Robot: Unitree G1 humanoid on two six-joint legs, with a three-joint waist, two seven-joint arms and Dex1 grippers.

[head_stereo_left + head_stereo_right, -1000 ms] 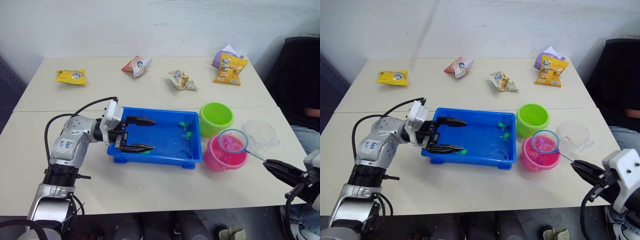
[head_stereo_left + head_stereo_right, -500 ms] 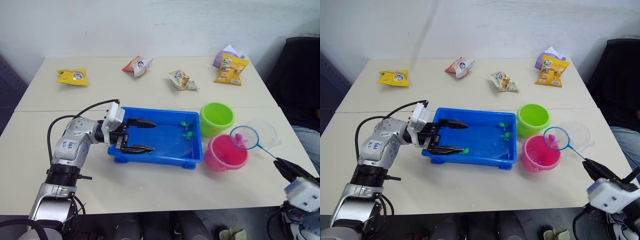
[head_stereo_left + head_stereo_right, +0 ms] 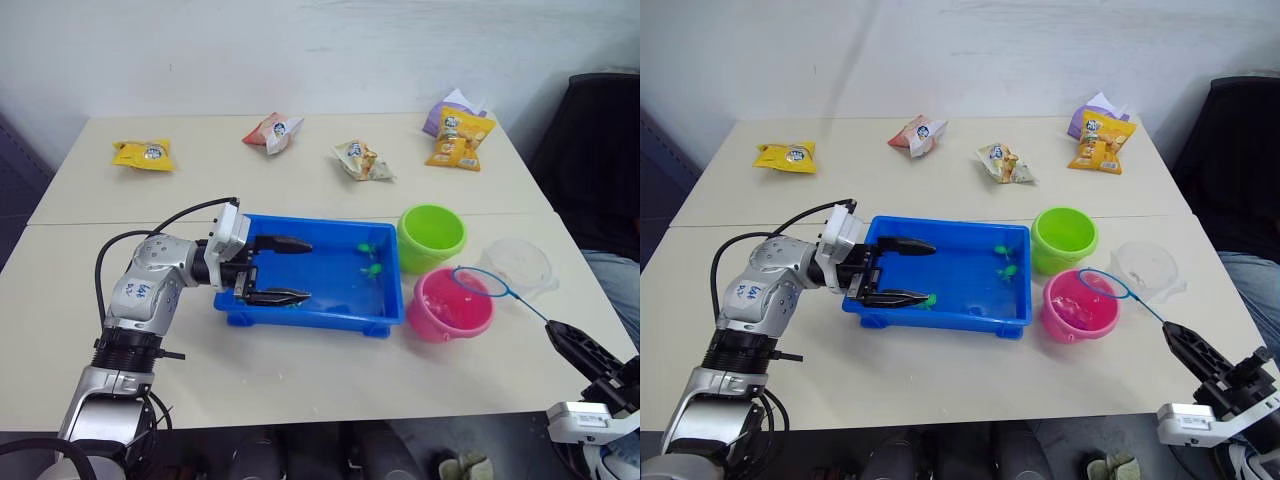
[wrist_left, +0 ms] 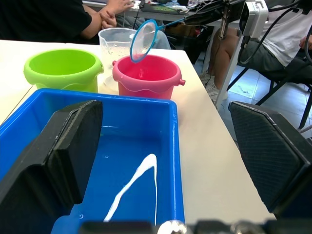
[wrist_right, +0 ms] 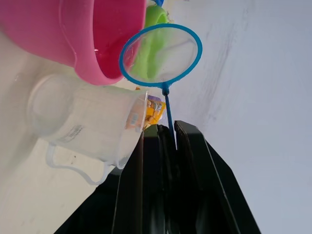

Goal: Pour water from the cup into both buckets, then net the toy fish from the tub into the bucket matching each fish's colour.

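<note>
1. Right hand (image 3: 572, 339), lower right of the frame: fingers closed on the thin stick of the net (image 3: 479, 283). The blue hoop sits tilted over the rim of the pink bucket (image 3: 450, 305) on its cup side, with empty mesh in the wrist view.
2. Left hand (image 3: 288, 269), centre left: fingers spread wide and holding nothing, reaching over the left end of the tub (image 3: 318, 310). The wrist view shows one finger over the tub's interior and the other outside its near wall.
3. Tub: centre of the surface (image 3: 300, 375), with green toy fish (image 3: 371, 259) near its right end and one more by the lower left-hand finger.
4. Green bucket (image 3: 431, 236): just right of the tub, directly above the pink bucket in frame.
5. Cup (image 3: 517, 265): right of both buckets, upright on the surface.
6. Snack packets (image 3: 141, 153): spread along the far edge, upper frame.
</note>
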